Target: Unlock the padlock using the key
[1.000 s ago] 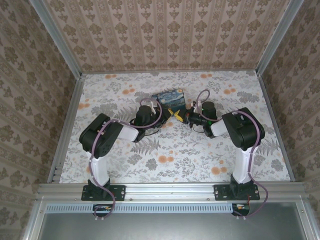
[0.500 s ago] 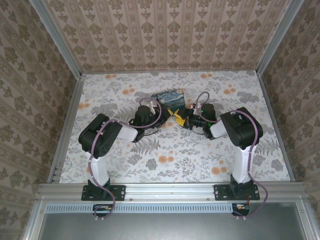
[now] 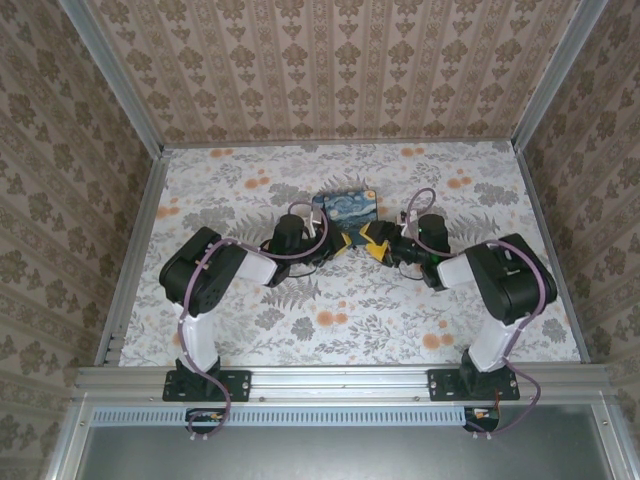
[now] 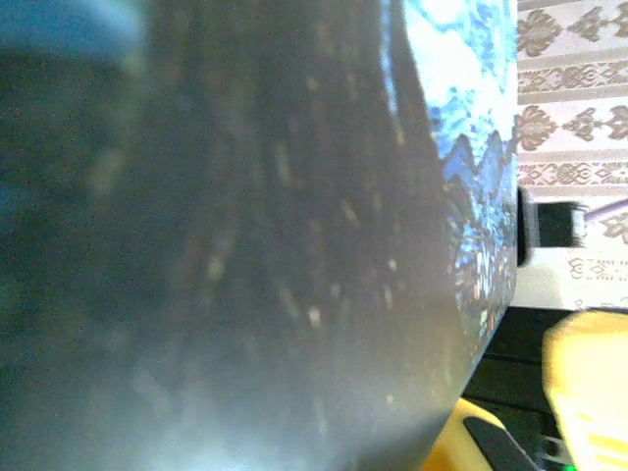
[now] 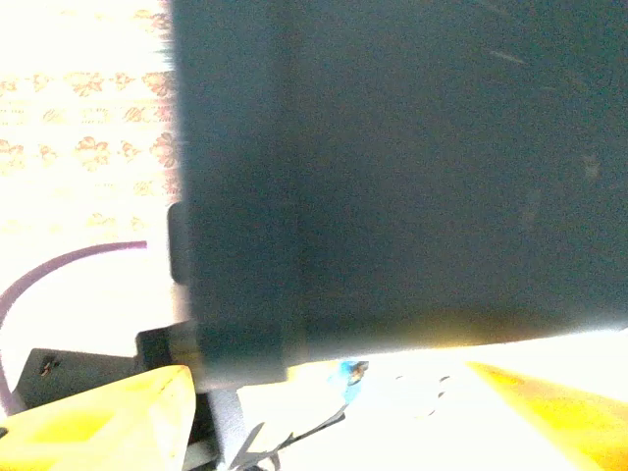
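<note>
**Padlock: a teal speck in the glare**

The padlock (image 5: 348,371) shows in the right wrist view as a tiny speck, teal-blue and dark, low in the picture and near its middle. It sits just under the lower edge of a large dark blurred surface (image 5: 412,177), against washed-out glare. It is too small and overexposed to tell its pose or whether its shackle is shut.

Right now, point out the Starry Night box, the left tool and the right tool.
Starry Night box (image 3: 347,205): top external view, its printed top.
left tool (image 3: 340,241): top external view, between its yellow fingers.
right tool (image 3: 376,241): top external view, between its yellow fingers.
</note>
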You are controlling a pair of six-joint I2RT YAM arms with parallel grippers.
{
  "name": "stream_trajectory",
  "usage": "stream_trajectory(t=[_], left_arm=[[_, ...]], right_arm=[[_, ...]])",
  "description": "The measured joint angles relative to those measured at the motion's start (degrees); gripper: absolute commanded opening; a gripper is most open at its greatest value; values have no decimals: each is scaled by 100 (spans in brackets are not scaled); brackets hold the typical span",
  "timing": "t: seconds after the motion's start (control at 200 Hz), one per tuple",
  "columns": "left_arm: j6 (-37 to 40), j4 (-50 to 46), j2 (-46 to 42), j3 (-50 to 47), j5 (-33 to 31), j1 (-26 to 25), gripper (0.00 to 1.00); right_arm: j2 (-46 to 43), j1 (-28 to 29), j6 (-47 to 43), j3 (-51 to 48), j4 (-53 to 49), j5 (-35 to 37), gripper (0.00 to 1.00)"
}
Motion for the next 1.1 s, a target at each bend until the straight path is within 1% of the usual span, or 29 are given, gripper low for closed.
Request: stream_trajectory(t=[0.13,0.245,0.41,0.54,0.74,0.935,1.0,1.035,1.07,1.1], left_arm=[[273,-295,-39,15,9,7,0],[581,-787,-155,90,-7,7,0],[975,-1517,-328,208,-50,11,0],[1163,-1952,-433,299,-72,11,0],[1373,-2409,-446,448,-114,11,0],[1515,-2658,-529,472,-168,11,0],[1552,-2723,-531,498,-177,11,0],[1565,-2747,-531,511,-177,11,0],[1578,-2787,-531,533,-177,11,0],[1580,-2809,-531,544,-177,11,0]], right_arm=[[-509,0,-334,-118,-369,17,71],[-962,-11,-739,-120,-824,26,71],[-1768,-11,-1692,61,-2114,308,70],[-2293,50,-2612,398,-3220,793,70],[-2522,343,-3696,721,-4301,1554,70],[-2520,737,-4385,817,-4931,2146,71],[-2516,896,-4599,905,-5082,2321,74],[-2511,981,-4715,955,-5152,2424,81],[-2509,1051,-4819,1010,-5224,2524,85],[-2507,1091,-4903,1040,-5261,2592,91]])
